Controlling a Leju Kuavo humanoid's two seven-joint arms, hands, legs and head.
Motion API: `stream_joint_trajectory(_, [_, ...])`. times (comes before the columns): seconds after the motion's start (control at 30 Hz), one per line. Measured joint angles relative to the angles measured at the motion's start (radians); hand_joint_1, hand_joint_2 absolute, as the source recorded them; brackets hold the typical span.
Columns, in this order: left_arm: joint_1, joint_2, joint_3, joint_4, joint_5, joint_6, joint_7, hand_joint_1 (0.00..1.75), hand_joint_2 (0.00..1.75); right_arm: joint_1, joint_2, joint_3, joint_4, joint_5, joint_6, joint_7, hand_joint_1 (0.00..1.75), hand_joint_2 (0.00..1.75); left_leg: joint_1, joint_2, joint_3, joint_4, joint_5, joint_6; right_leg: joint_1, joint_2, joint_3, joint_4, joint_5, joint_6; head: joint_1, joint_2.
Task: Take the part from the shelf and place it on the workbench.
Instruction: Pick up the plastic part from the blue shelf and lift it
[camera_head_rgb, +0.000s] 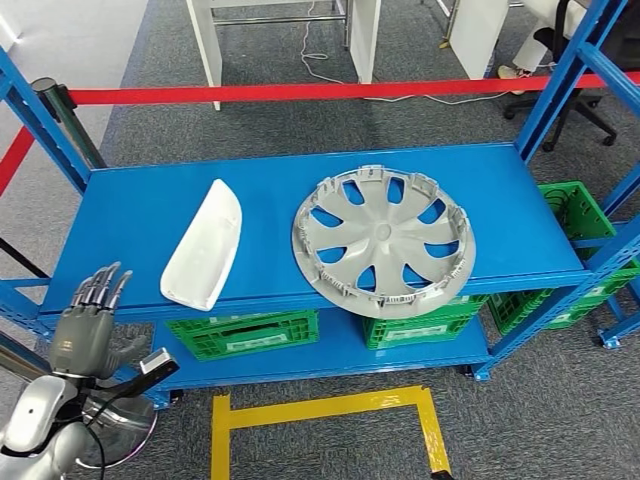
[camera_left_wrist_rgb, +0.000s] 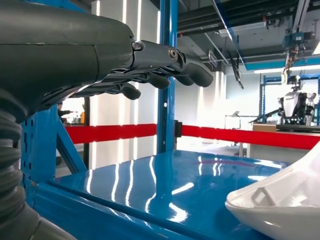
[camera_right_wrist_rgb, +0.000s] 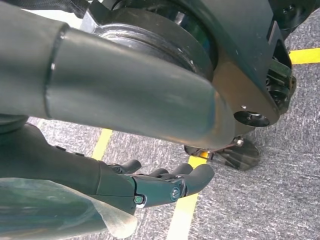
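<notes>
Your left hand (camera_head_rgb: 89, 318) hovers at the blue metal shelf (camera_head_rgb: 136, 215) front edge, fingers spread, empty, left of the white curved plastic part (camera_head_rgb: 202, 245) nearby. Right hand (camera_right_wrist_rgb: 151, 185) hangs floorward, fingers extended, empty.

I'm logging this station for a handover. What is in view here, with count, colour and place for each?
White part: one, white, left on the shelf's top level.
Wheel cover: one, silver-grey, right of it, overhanging the front edge.
Shelf: one, blue.
Crates: two, green, lower level; more to the right, beyond the shelf's right post.
Barrier tape: red, behind shelf.
Floor tape: yellow, in front.
Left hand: grey, fingers spread, at the shelf's front left corner.
Right hand: dark, hanging above floor.
</notes>
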Motion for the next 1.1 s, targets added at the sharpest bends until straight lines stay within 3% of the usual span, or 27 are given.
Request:
stream_joint_trajectory(0.53, [-0.097, -0.008, -0.054, 0.080, -0.019, 0.003, -0.020, 0.00, 1.75, -0.014, 0.000, 0.010, 0.015, 0.033, 0.009, 0.011, 0.00, 0.00, 0.000, 0.000, 0.000, 0.000, 0.000, 0.000, 0.000, 0.000, 0.000, 0.000, 0.000, 0.000, 0.000, 0.000])
stream_joint_trajectory(1.1, [-0.142, -0.033, -0.103, 0.122, -0.016, 0.002, -0.035, 0.00, 1.75, -0.022, 0.000, 0.010, 0.016, 0.047, 0.010, 0.017, 0.00, 0.00, 0.000, 0.000, 0.000, 0.001, 0.000, 0.000, 0.000, 0.000, 0.000, 0.000, 0.000, 0.000, 0.000, 0.000])
